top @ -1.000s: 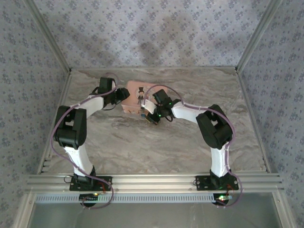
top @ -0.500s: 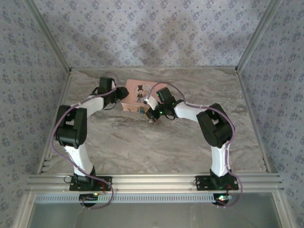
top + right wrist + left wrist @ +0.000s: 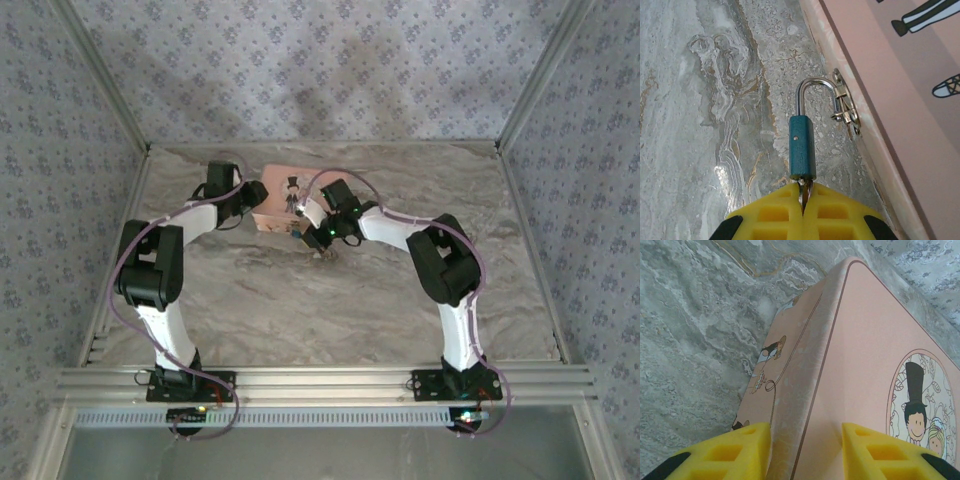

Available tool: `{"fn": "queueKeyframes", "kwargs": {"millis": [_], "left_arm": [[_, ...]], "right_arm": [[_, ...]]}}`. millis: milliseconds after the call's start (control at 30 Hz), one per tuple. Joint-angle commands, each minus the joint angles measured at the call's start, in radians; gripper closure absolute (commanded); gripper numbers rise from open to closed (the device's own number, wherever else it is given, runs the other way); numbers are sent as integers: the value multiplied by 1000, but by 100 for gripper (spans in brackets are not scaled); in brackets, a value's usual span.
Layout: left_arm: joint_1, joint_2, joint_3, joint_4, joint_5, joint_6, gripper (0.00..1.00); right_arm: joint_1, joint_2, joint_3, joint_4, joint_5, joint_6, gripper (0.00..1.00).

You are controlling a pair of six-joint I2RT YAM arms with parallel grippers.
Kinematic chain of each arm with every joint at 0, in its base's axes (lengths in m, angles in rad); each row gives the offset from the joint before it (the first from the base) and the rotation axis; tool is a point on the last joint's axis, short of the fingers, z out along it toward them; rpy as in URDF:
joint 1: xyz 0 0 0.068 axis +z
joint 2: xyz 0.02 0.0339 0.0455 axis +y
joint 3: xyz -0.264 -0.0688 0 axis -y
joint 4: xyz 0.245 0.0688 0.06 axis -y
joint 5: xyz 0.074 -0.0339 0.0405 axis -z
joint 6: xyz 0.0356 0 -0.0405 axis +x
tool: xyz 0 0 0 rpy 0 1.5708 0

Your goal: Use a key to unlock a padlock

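- The right gripper (image 3: 803, 194) is clenched on the key (image 3: 804, 186), whose blade is in the padlock's base.
- The teal padlock (image 3: 802, 146) is just beside the pink tin's (image 3: 900, 100) near side, over the marbled table (image 3: 715, 100). Its silver shackle (image 3: 812, 85) hooks through the tin's hasp (image 3: 846, 102).
- The left gripper (image 3: 805, 432) has its fingers apart astride the tin's left end. Whether they press it, I cannot tell.

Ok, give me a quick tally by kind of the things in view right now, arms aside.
pink tin: 1
padlock: 1, teal, shackle through the tin's hasp
key: 1, a metal sliver at the padlock's base
Total: 3
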Motion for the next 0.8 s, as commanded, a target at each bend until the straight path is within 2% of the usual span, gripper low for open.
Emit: {"fn": "queueKeyframes", "kwargs": {"millis": [0,267,433,567,667,767], "left_arm": [[-100,34,-6,-84,280,-58,62],[-69,12,-38,-70,244,-75,61],[-73,10,-39,-69,252,-77,61],[-80,15,-29,-79,254,-75,61],[-82,10,-33,-78,254,-75,61],[-82,10,-37,-79,255,-71,61]], "right_arm": [[75,115,113,34,-156,5,100],[66,23,-37,42,-51,75,100],[69,16,-35,-31,37,112,98],[76,37,6,-76,59,114,84],[74,12,-16,-33,64,143,71],[75,-14,-37,7,91,157,76]]}}
